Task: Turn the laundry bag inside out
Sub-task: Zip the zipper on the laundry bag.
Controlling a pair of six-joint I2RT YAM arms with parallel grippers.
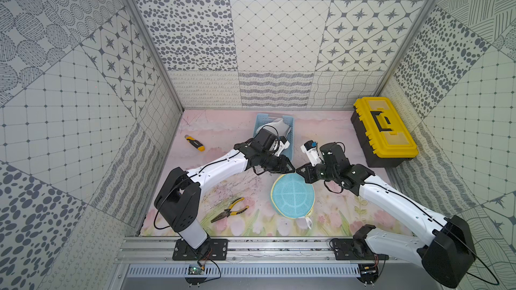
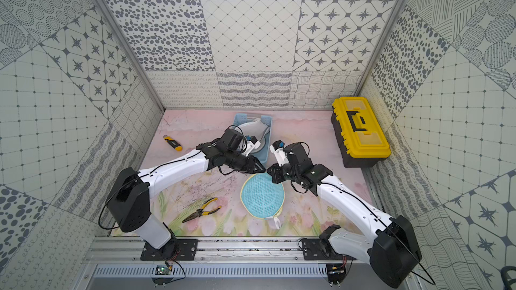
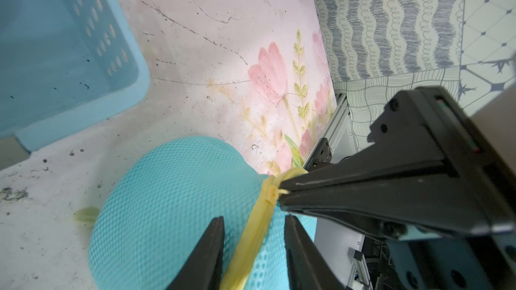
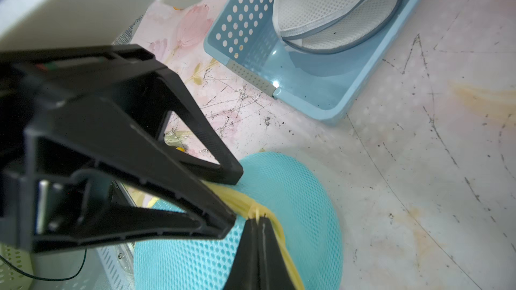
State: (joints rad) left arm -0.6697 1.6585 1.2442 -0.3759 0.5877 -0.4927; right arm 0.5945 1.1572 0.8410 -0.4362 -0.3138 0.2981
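Here, right pincer on laundry bag

A yellow-and-black toolbox sits at the table's far right corner. A blue basket stands by the far edge, mid-table — white mesh slippers inside. A utility knife lies toward the left edge; pliers lie nearer the front edge.

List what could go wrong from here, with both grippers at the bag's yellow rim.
1. The right gripper pinches only a thin fold of the yellow rim of the laundry bag; a pull may slip it free.
2. The left gripper straddles the rim with jaws apart, so it may close on mesh instead.
3. Both grippers sit nearly tip to tip and could collide.
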